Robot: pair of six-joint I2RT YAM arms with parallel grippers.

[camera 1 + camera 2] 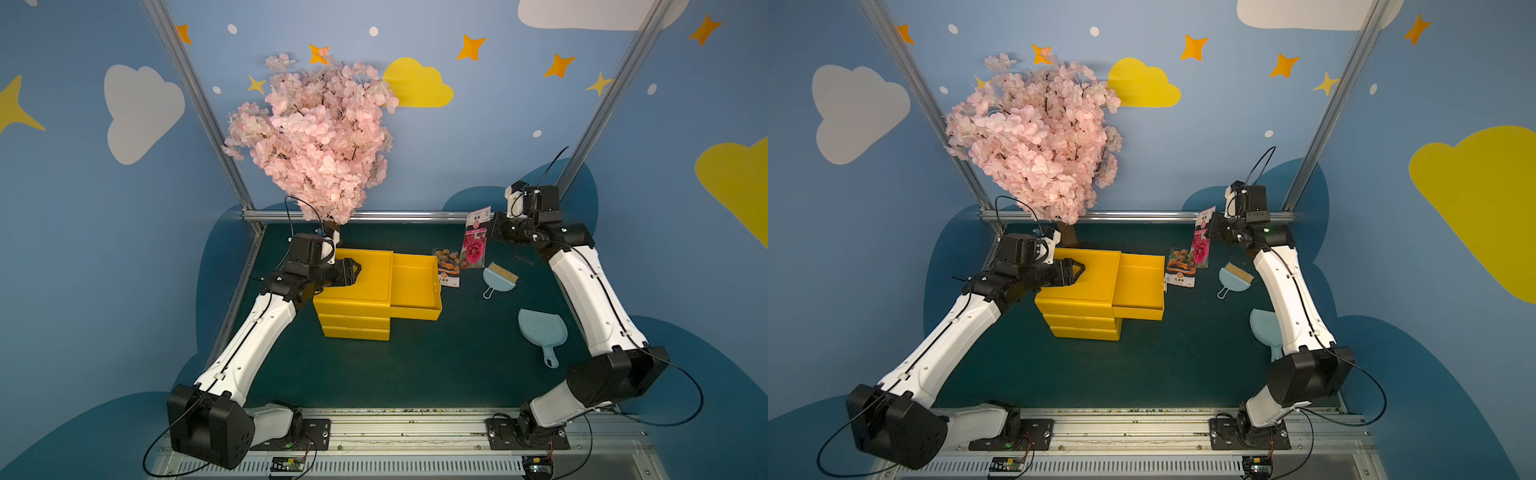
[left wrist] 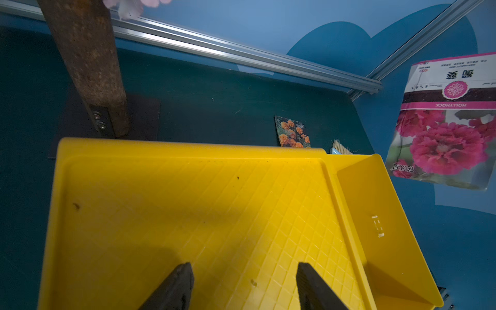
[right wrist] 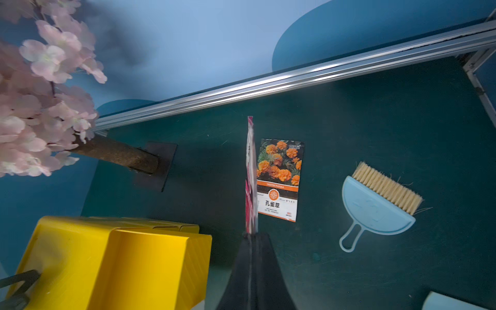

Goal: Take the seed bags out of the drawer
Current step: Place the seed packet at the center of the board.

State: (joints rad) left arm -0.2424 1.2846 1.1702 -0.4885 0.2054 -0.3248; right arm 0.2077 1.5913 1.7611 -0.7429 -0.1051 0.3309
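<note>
The yellow drawer [image 1: 415, 286] stands pulled out to the right of its yellow cabinet [image 1: 353, 291], and only bare yellow floor shows inside it. My right gripper [image 1: 491, 231] hangs above the mat beyond the drawer, shut on the top of a pink-flower seed bag [image 1: 476, 247], which shows edge-on [image 3: 251, 174] in the right wrist view. An orange-flower seed bag [image 1: 448, 266] lies flat on the mat beside the drawer's front. My left gripper [image 2: 243, 265] is open over the cabinet top, with nothing between its fingers.
A pink blossom tree stands on its trunk [image 1: 332, 232] just behind the cabinet. A light blue hand brush [image 1: 500, 278] and a matching dustpan [image 1: 540, 332] lie on the green mat to the right. A metal rail [image 1: 395, 215] borders the back.
</note>
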